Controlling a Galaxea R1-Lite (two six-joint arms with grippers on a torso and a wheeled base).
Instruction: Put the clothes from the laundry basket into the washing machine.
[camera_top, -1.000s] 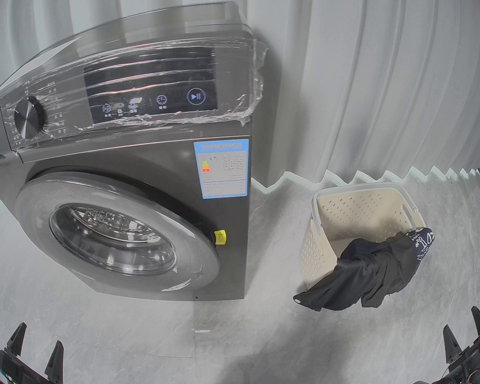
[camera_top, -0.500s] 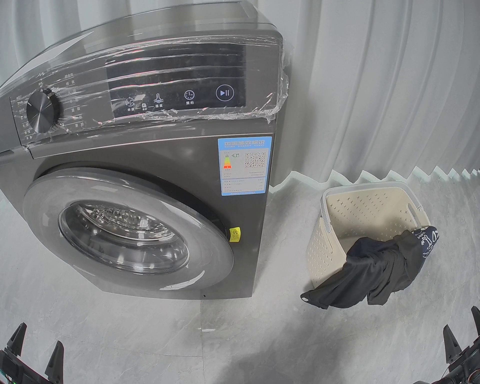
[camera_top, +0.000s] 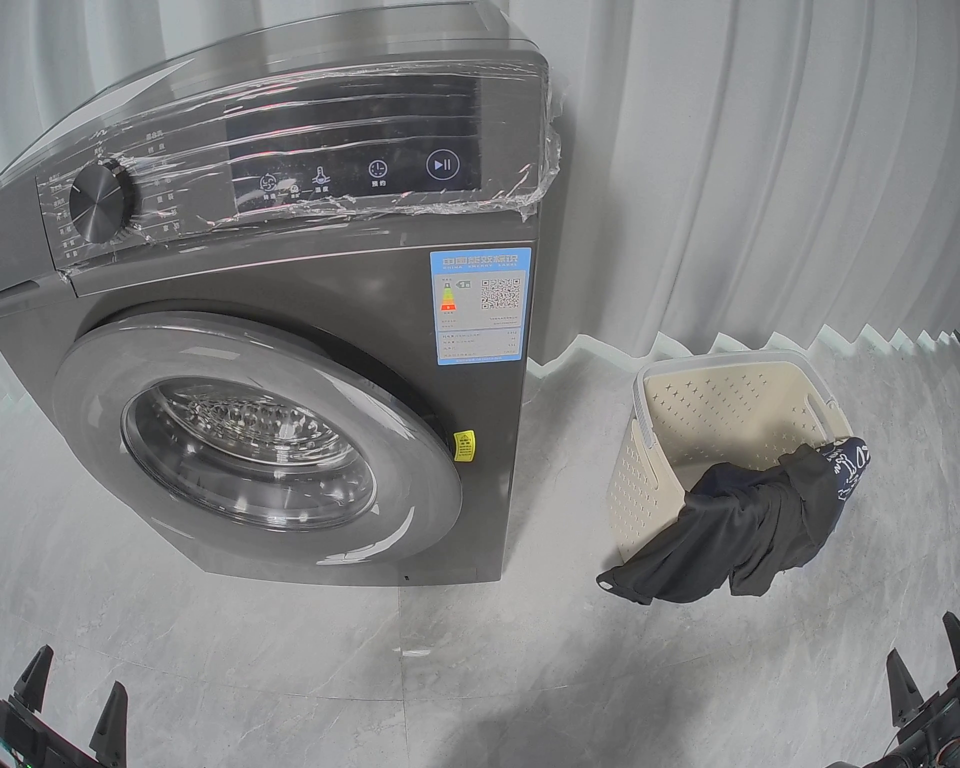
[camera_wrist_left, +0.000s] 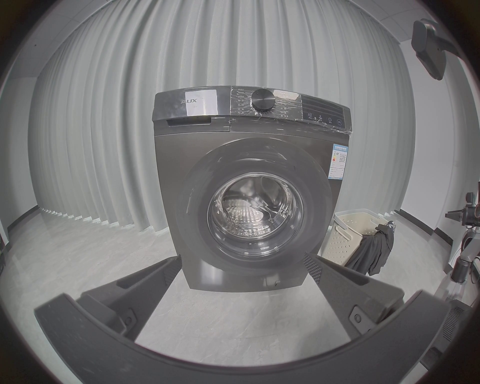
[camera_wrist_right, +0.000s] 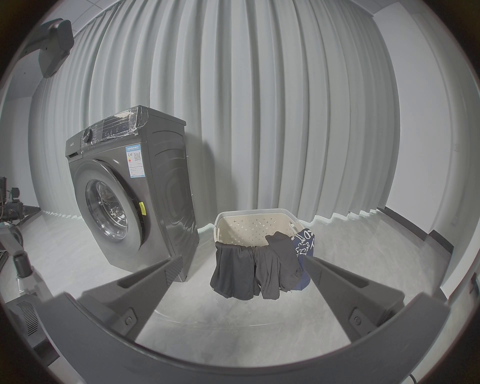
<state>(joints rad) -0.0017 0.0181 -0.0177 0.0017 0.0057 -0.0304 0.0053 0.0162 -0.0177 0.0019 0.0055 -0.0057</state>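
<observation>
The whole robot shifted — left hand (camera_top: 78, 672) and right hand (camera_top: 922, 640) hang low, spread open, empty.

Clothes (camera_top: 745, 530) overhang the laundry basket (camera_top: 638, 472) beside a seemingly shut washing machine (camera_top: 330, 275).

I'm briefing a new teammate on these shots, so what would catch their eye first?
The big grey washing machine on the left, its round door shut and clear plastic film wrapped over the control panel. Then the cream laundry basket on the floor to its right, with dark clothes draped over its near rim and hanging down outside.
</observation>
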